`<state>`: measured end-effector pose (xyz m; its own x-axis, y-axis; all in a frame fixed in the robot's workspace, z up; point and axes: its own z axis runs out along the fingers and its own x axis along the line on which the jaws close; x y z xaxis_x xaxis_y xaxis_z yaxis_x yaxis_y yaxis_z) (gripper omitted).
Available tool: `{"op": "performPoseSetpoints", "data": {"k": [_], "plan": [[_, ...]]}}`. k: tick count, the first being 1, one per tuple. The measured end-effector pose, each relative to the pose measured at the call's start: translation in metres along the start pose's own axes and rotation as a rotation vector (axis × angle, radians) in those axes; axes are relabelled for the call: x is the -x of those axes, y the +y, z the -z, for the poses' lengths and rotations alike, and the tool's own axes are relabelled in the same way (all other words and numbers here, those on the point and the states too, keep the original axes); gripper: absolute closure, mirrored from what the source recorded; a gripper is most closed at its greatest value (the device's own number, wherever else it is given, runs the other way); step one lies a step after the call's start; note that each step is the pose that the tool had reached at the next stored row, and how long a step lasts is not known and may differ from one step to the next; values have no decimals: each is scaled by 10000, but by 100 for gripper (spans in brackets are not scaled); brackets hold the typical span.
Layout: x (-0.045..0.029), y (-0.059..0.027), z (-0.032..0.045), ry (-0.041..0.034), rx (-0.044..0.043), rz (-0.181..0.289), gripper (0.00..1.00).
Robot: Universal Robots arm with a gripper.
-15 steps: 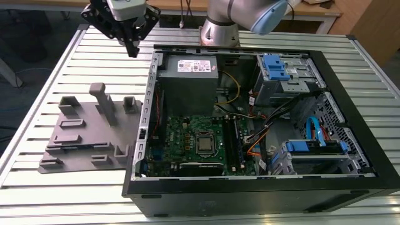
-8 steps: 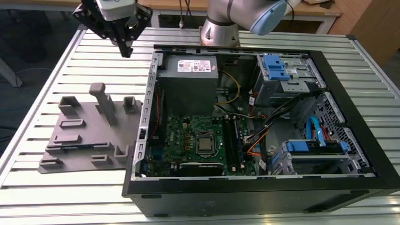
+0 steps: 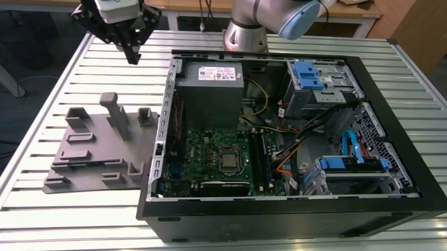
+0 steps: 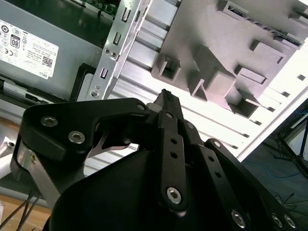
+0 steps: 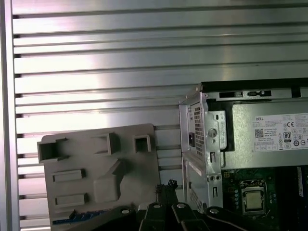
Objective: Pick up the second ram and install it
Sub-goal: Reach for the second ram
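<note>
Closest to me, the black steel computer case [image 3: 279,214] lies on its side with the lid off, on a ribbed aluminium table [image 3: 91,219]. Inside it the green motherboard [image 3: 209,149] lies flat, its square, silvery processor socket [image 3: 228,159] near the middle. To the exterior view's left of the case sits a matte grey plastic fixture [image 3: 98,151], a flat plate with blocky posts and shallow rectangular pockets. In the first wrist view a thin, dark strip with a bluish edge, apparently the second ram [image 5: 62,221], lies along one edge of that fixture. Farther back in the case is the boxy grey power supply [image 3: 209,86] with its white label. Beyond the fixture's far end the black gripper [image 3: 133,56] hangs above the table, its slim fingers drawn together to a point with nothing between them. The ram lies well apart from the jaws, off to one side, untouched.
</note>
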<state>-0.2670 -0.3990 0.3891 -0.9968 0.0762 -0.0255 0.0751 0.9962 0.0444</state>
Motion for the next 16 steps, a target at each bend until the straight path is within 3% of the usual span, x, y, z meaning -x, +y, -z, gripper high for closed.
{"op": "performPoseSetpoints", "data": {"k": [16], "plan": [[-269,-35,-8,0,0,0,93]]}}
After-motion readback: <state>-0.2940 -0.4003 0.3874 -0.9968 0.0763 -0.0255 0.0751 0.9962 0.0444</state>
